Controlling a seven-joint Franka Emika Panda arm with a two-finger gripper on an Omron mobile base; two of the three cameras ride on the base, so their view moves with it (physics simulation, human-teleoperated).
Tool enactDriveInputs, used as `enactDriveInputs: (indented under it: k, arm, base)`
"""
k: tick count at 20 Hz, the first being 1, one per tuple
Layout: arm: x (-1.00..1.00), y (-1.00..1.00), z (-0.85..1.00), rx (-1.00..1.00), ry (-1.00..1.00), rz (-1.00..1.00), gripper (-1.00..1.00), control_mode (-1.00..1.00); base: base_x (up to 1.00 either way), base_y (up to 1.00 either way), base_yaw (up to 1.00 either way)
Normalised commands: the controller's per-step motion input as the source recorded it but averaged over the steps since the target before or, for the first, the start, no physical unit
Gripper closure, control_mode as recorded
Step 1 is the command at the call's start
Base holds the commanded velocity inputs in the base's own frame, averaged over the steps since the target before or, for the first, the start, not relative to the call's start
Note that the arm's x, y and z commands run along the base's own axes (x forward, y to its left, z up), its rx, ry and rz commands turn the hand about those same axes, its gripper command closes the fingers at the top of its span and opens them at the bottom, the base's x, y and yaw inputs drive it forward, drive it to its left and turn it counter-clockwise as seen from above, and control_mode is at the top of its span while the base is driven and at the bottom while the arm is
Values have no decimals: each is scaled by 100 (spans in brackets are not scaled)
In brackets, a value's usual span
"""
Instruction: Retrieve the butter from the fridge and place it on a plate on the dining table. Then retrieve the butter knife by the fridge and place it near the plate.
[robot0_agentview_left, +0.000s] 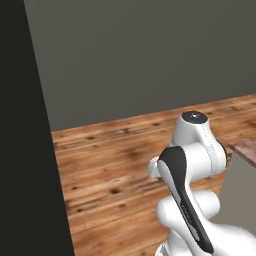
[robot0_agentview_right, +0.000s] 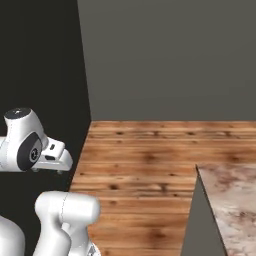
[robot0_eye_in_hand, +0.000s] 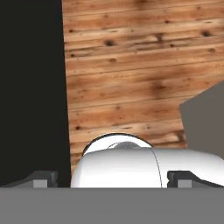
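Observation:
My gripper (robot0_eye_in_hand: 113, 178) looks down at a wooden plank floor. Its two dark fingertips (robot0_eye_in_hand: 41, 177) stand far apart at the bottom of the hand view, open, with nothing held between them. The arm is folded up close over the base. The butter, the plate and the butter knife are out of view. A corner of a brown-and-cream marbled top (robot0_agentview_right: 234, 200) with a flat grey side shows at the right; I cannot tell whether it is the dining table.
A tall, almost black panel (robot0_agentview_left: 25, 150) stands at the left, close beside the arm; I cannot tell whether it is the fridge. A plain grey wall (robot0_agentview_right: 170, 60) closes the far side. Wooden floor (robot0_agentview_left: 115, 170) lies open between the panel and the marbled corner (robot0_agentview_left: 247, 149).

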Motion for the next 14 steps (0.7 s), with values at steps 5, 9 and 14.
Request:
enactDriveInputs:
  k: [5,9,14]
  arm:
    - [0,0,0,0,0,0,-100,100]
    - [0,0,0,0,0,0,-100,100]
    - [0,0,0,0,0,0,-100,100]
  base:
    - [100,5,-6]
    - [91,20,-33]
    - [98,36,-46]
